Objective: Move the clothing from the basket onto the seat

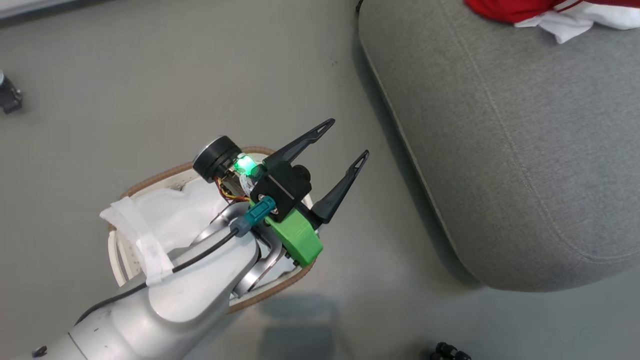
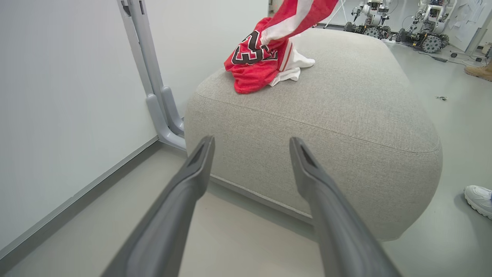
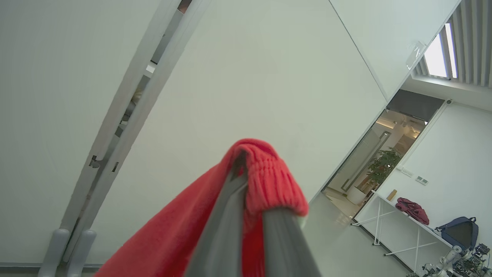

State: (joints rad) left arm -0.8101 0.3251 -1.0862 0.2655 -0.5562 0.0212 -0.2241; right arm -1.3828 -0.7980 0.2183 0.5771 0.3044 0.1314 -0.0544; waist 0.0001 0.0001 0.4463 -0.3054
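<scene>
My left gripper [image 1: 350,140] hangs open and empty above the basket [image 1: 150,182], its fingers pointing toward the grey seat [image 1: 525,150]. The basket's brown rim and white liner [image 1: 170,220] show under my left arm; no jersey is visible in it. A red and white jersey [image 2: 261,57] with a black-and-white logo lies bunched on the seat [image 2: 338,111], and a strip of it rises out of the top of the left wrist view. My right gripper [image 3: 248,169] is shut on red ribbed jersey cloth [image 3: 269,181], held high against the wall.
A grey post [image 2: 153,84] stands at the wall just left of the seat. A person's white shoe [image 2: 478,198] rests on the floor to the seat's right. Other robots [image 2: 426,23] are parked far behind. A small dark object [image 1: 10,95] lies on the floor at left.
</scene>
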